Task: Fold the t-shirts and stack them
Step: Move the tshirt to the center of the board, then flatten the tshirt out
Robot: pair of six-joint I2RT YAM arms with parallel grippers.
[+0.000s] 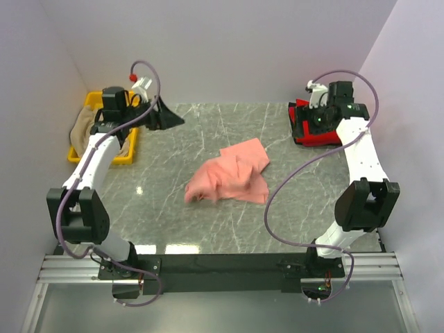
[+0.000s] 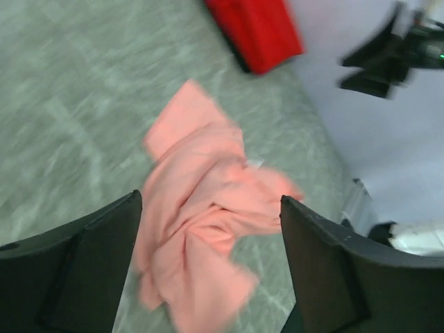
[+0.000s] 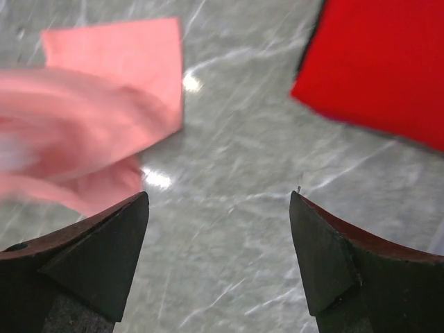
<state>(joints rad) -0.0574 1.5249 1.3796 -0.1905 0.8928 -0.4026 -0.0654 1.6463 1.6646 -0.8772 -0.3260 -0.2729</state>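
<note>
Salmon-pink t-shirt (image 1: 229,179) crumpled on the desk (image 1: 173,222), red t-shirt (image 1: 316,132) by the far right corner
Left claw (image 2: 209,200) and right claw (image 3: 218,196) both gape wide, holding nothing

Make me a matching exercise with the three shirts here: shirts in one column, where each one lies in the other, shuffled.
Shirts:
1. pink shirt
2. red shirt
3. tan shirt

Places:
A. in the yellow bin, far left
B. crumpled in the middle of the table
C. folded at the far right corner

Pairs: 1-B, 2-C, 3-A
</note>
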